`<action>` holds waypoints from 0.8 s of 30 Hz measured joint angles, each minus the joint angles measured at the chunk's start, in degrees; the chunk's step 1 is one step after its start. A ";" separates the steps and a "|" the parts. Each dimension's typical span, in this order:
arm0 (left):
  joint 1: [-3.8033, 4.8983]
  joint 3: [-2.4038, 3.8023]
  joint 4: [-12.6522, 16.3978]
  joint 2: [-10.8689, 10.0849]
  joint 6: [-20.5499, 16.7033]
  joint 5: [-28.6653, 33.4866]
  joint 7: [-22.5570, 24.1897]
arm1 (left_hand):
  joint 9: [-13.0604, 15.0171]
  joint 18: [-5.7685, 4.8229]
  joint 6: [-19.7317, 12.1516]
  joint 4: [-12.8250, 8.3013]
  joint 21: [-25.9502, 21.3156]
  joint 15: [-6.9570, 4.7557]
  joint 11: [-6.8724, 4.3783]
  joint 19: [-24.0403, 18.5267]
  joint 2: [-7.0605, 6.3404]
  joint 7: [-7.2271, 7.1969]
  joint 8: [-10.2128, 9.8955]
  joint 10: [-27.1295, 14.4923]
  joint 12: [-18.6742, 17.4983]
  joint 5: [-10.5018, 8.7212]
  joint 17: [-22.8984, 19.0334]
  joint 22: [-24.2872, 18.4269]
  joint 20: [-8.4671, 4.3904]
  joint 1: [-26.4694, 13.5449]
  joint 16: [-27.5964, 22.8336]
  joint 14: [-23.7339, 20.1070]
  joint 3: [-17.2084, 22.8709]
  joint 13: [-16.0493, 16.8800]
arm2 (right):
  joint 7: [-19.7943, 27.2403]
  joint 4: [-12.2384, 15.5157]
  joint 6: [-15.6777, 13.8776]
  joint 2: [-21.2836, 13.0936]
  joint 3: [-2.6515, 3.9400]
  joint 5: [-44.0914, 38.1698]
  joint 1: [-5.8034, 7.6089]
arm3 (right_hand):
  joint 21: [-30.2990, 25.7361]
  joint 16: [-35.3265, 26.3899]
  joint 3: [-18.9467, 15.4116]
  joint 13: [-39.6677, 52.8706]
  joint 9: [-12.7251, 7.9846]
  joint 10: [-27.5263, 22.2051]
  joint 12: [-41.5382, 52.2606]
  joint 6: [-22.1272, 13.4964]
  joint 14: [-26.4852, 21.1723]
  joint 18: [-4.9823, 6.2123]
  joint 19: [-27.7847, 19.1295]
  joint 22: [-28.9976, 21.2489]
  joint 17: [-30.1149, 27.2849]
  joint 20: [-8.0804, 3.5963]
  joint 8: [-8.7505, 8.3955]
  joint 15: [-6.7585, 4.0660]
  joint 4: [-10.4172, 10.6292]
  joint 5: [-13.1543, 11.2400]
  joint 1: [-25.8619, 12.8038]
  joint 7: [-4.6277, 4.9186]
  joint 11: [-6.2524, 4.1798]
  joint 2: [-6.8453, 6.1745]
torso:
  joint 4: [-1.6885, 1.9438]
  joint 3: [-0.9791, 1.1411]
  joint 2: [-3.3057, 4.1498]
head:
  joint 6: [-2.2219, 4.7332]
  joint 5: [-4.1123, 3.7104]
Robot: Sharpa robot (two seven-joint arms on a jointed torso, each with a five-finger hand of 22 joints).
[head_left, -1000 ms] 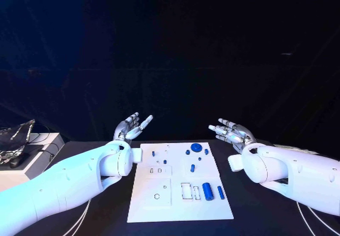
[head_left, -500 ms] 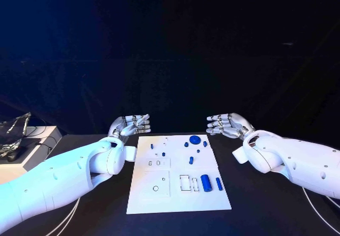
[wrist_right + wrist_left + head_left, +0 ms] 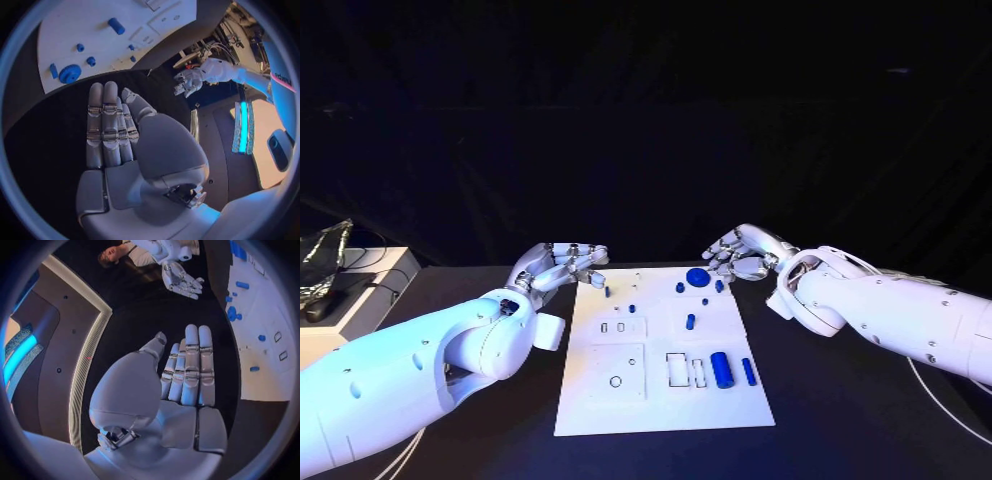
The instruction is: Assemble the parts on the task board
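A white task board (image 3: 661,400) lies flat in the middle of a black counter (image 3: 848,400), its long side running away from the robot. Small blue parts rest on it: a round gear (image 3: 697,275) near the far edge, a few small pegs (image 3: 681,287) beside the gear, a short pin (image 3: 691,321) around the middle, and a thick cylinder (image 3: 721,368) with a thinner rod (image 3: 749,371) just beside it toward the near right. Several small outlined slots (image 3: 616,327) mark the board's left half. The left hand (image 3: 561,264) hovers over the counter at the board's far left corner, holding nothing; from above its fingers look bent, while the left wrist view shows its fingers (image 3: 190,370) extended and lying side by side. The right hand (image 3: 741,251) hovers at the board's far right corner, near the gear but apart from it, also holding nothing; the right wrist view shows its fingers (image 3: 103,125) straight and close together, with the gear (image 3: 69,73) and pegs on the board beyond the fingertips. Neither hand touches the board or any part.
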 measured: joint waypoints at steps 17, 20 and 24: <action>0.02 1.96 6.51 -3.42 4.28 -2.26 -1.25 | -0.01 0.59 0.92 -0.20 15.09 -0.33 -0.94 -6.64 -0.94 -0.92 0.00 1.92 -0.01 -0.12 10.93 10.34 0.14 -1.32 12.95 -5.35 0.71 0.03 | -11.74 -3.65 2.45 4.73 0.12 -23.36 2.21 | 23.69 36.55 6.61 0.09 0.08 -2.47 0.23 1.16 -0.28 0.57 9.18 28.50 19.10 -1.77 0.00 -0.81 1.19 0.86 -4.96 -0.80 0.42 -4.85 | 2.78 -0.80 3.99 | 0.98 -3.01; 0.01 2.14 6.85 -3.54 4.61 -2.36 -1.39 | -0.01 0.60 0.92 -0.20 15.11 -0.33 -0.94 -6.64 -0.88 -0.92 0.00 1.92 0.00 -0.12 10.93 10.34 0.14 -1.39 13.02 -5.35 0.71 0.03 | -12.53 -4.01 3.03 5.14 0.12 -25.26 2.22 | 24.02 37.49 6.67 0.09 0.08 -2.62 0.23 1.16 -0.40 0.91 9.37 29.48 19.01 -1.59 0.00 -0.70 1.74 0.54 -4.69 -0.80 0.51 -5.10 | 3.08 -0.91 4.35 | 0.99 -3.31; 0.01 2.51 7.27 -3.83 5.04 -2.49 -1.58 | -0.01 0.60 0.92 -0.20 15.33 -0.33 -0.94 -6.64 -0.88 -0.92 0.00 1.92 -0.01 -0.12 10.92 10.41 0.14 -1.39 13.24 -5.35 0.71 0.03 | -13.58 -5.10 4.05 6.21 0.12 -27.78 2.28 | 22.84 39.31 6.58 0.08 0.08 -3.12 0.23 1.15 -1.07 1.41 10.77 30.93 18.13 -1.04 0.00 -0.57 3.11 0.31 -3.90 -0.79 0.60 -5.89 | 3.50 -1.08 4.93 | 0.98 -3.66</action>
